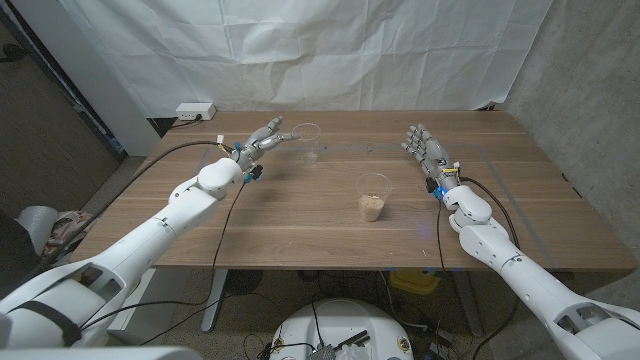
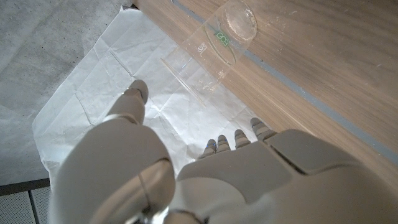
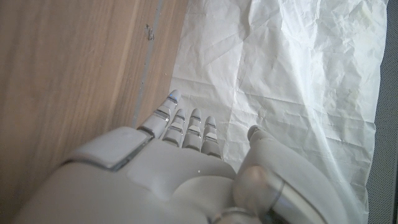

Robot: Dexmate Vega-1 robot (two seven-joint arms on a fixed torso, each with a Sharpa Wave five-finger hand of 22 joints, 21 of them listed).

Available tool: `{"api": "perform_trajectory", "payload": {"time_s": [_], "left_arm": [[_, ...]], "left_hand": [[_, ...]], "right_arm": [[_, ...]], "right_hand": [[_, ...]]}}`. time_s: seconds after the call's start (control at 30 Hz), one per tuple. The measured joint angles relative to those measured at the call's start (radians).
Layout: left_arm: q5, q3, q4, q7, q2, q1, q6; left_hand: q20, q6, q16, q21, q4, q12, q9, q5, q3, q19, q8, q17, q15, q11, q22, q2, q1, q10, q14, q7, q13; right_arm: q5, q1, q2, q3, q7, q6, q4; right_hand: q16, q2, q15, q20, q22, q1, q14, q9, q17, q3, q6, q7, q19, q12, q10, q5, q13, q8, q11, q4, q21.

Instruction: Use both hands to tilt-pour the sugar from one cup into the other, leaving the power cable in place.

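A clear empty plastic cup [image 1: 308, 141] stands at the far middle of the wooden table [image 1: 300, 230]; in the left wrist view the same cup [image 2: 214, 53] is just beyond my fingers. My left hand [image 1: 262, 139] is open, its fingertips a short way from that cup and not touching it. A second clear cup [image 1: 373, 196] with brownish sugar in its bottom stands near the table's middle. My right hand [image 1: 425, 147] is open with its fingers apart, off to the right of the sugar cup and apart from it. A black power cable [image 1: 222, 225] runs along the left arm and over the table's front.
A white power strip [image 1: 195, 111] sits at the table's far left corner. White sheeting [image 1: 330, 50] hangs behind the table. Grey concrete wall [image 1: 590, 90] stands at the right.
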Motion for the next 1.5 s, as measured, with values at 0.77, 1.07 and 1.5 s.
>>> {"api": "perform_trajectory", "payload": {"time_s": [0.77, 1.07, 1.5], "left_arm": [[0.108, 0.090, 0.036, -0.014, -0.036, -0.106, 0.125], [0.118, 0.114, 0.068, -0.040, -0.053, -0.131, 0.150], [0.116, 0.134, 0.141, -0.056, -0.087, -0.159, 0.130]], "left_hand": [[0.024, 0.005, 0.000, -0.025, 0.031, 0.000, 0.005, 0.012, -0.056, -0.008, 0.004, 0.009, 0.091, 0.102, 0.014, -0.007, 0.020, -0.001, -0.005, 0.041, 0.029], [0.031, 0.002, 0.005, -0.025, 0.043, 0.006, 0.005, 0.012, -0.074, -0.005, 0.018, 0.014, 0.105, 0.117, 0.014, -0.007, 0.020, 0.003, -0.002, 0.044, 0.035], [0.019, 0.002, 0.062, 0.033, 0.041, 0.084, 0.002, 0.034, -0.132, 0.017, 0.070, 0.007, 0.063, 0.091, 0.011, -0.023, 0.035, 0.003, 0.000, 0.044, 0.042]], "right_arm": [[0.007, -0.029, -0.003, 0.015, 0.006, 0.042, -0.020], [0.011, -0.036, -0.006, 0.021, 0.001, 0.043, -0.027], [0.013, -0.040, -0.006, 0.026, -0.010, 0.042, -0.029]], "right_hand": [[0.000, -0.005, 0.000, 0.000, 0.000, -0.005, 0.000, 0.000, 0.000, 0.000, 0.004, -0.003, 0.000, -0.005, 0.009, -0.008, 0.000, -0.004, 0.001, 0.000, 0.000], [0.000, -0.005, 0.000, 0.000, 0.000, -0.005, 0.000, 0.000, 0.000, 0.000, 0.007, 0.000, 0.000, -0.004, 0.015, -0.008, 0.000, -0.004, 0.007, 0.000, 0.000], [0.004, -0.010, 0.005, 0.000, 0.000, -0.010, 0.005, 0.000, 0.000, 0.000, 0.011, 0.004, 0.000, -0.004, 0.014, -0.008, 0.000, -0.008, 0.007, 0.000, 0.000]]}}
